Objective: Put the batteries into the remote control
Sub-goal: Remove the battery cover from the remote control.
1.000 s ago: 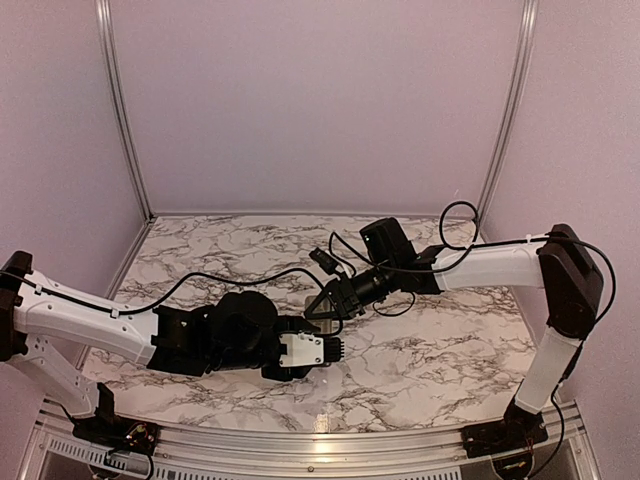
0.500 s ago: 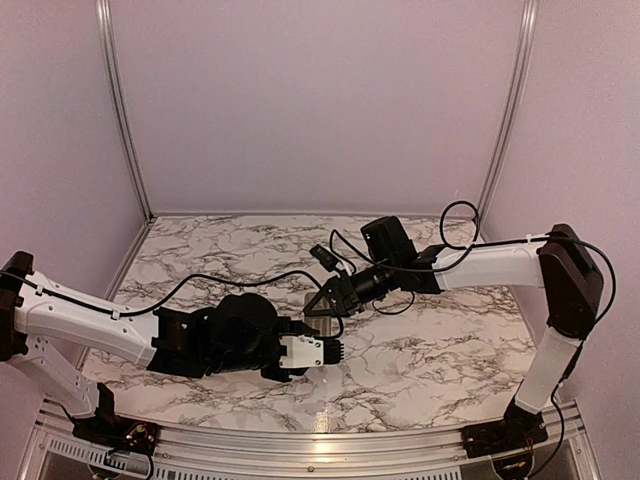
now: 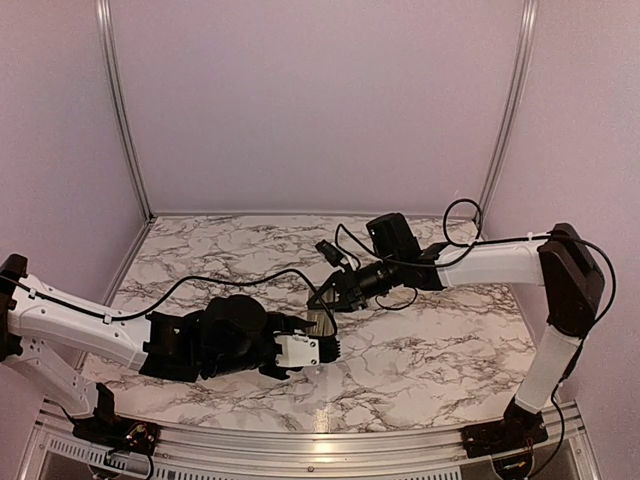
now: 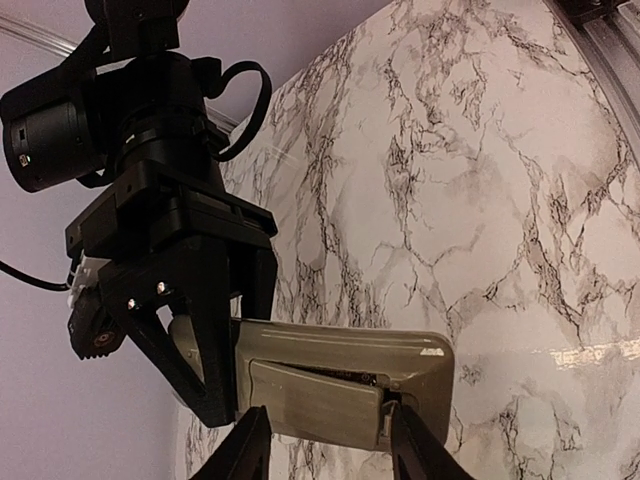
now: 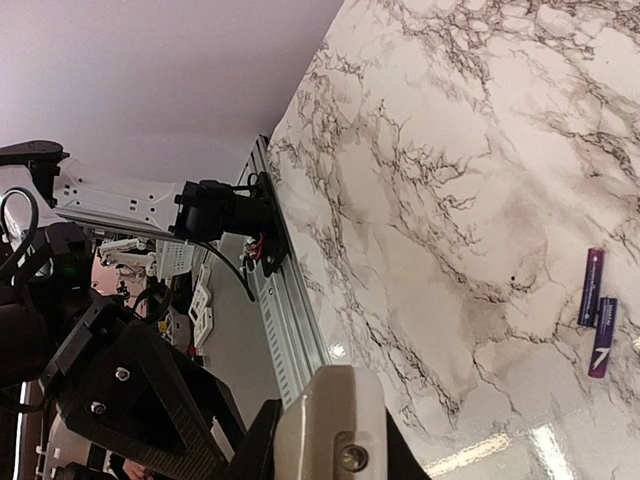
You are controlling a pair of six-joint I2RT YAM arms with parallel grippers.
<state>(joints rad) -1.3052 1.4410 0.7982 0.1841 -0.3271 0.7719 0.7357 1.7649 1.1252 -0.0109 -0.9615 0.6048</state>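
The remote control (image 4: 340, 345) is held above the table with its tan-grey back towards the left wrist camera. Its battery cover (image 4: 315, 400) is ajar, with a dark gap along one edge. My right gripper (image 3: 322, 303) is shut on one end of the remote (image 5: 330, 410). My left gripper (image 4: 328, 435) has one finger at each end of the cover and is partly open. In the top view the remote (image 3: 318, 322) sits between the two grippers. Two purple batteries (image 5: 595, 312) lie side by side on the marble table.
The marble table (image 3: 430, 350) is walled at the back and both sides. A metal rail (image 3: 300, 450) runs along its near edge. The black cable (image 3: 220, 275) of the left arm loops over the table.
Both grippers, with the remote between them, have shifted slightly. The right wrist has moved a little up and to the right, and the left arm has drawn a little to the left.
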